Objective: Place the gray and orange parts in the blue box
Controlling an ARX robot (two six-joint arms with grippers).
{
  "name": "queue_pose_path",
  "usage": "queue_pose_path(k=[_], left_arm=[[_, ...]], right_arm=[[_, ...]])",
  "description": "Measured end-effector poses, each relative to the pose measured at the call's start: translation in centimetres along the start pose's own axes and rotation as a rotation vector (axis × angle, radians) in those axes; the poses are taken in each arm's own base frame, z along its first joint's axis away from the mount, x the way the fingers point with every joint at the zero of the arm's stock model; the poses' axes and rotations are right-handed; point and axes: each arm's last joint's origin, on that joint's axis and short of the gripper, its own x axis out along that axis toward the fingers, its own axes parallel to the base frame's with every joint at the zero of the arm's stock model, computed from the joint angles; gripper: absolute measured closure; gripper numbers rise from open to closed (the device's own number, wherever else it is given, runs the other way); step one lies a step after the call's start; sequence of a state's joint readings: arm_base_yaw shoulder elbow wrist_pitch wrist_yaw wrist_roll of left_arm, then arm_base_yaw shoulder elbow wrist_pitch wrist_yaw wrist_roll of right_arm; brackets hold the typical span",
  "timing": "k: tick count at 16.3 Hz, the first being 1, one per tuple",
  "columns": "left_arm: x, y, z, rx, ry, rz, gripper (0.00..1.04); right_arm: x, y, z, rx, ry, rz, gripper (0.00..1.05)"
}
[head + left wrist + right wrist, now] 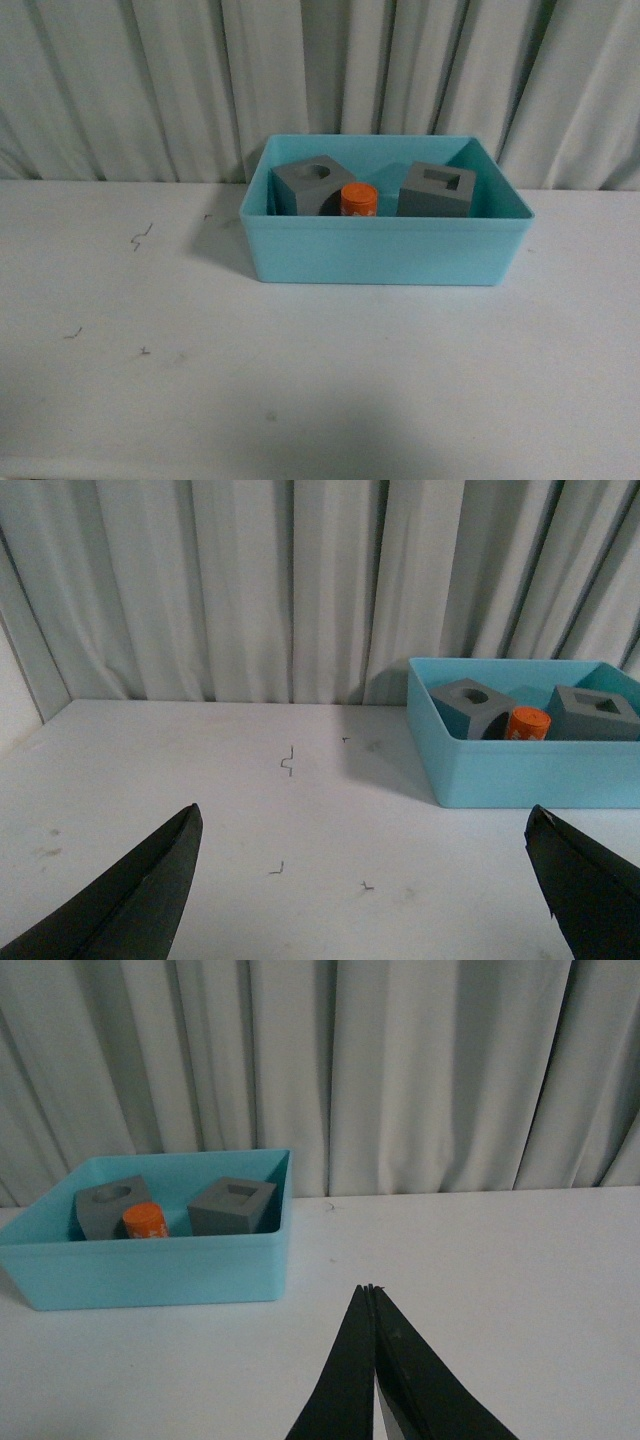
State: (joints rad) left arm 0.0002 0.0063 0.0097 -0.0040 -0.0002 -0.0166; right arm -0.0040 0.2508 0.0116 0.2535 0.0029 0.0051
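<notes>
- Blue box (385, 255) on the white table (300, 380) holds both gray blocks (312, 187) (round-holed, slotted) and the orange cylinder (359, 200).
- Left gripper (365, 880) spread wide, empty.
- Right gripper (374, 1295) pressed together, empty.

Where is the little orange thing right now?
The orange cylinder sits inside the blue box, between the gray block with the round hole on its left and the gray block with the slot on its right.

three parts (359, 199) inside blue box (385, 252)
</notes>
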Motion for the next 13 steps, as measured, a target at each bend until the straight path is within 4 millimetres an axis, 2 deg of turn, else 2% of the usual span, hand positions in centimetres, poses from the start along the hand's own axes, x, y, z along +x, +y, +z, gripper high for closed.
queue_pose_path(k=[6,7,8,13], left_arm=[[0.0,0.0,0.0,0.000,0.000,0.000,0.07],[0.0,0.0,0.0,0.000,0.000,0.000,0.07],[0.0,0.0,0.0,0.000,0.000,0.000,0.07],[0.0,0.0,0.0,0.000,0.000,0.000,0.07]], right_arm=[[-0.6,0.0,-0.1,0.000,0.004,0.000,1.03],[-1.2,0.0,-0.7,0.000,0.058,0.002,1.03],[-1.6,0.0,-0.1,-0.002,-0.012,0.003,1.03],[-1.6,0.0,-0.4,-0.002,0.011,0.002,1.03]])
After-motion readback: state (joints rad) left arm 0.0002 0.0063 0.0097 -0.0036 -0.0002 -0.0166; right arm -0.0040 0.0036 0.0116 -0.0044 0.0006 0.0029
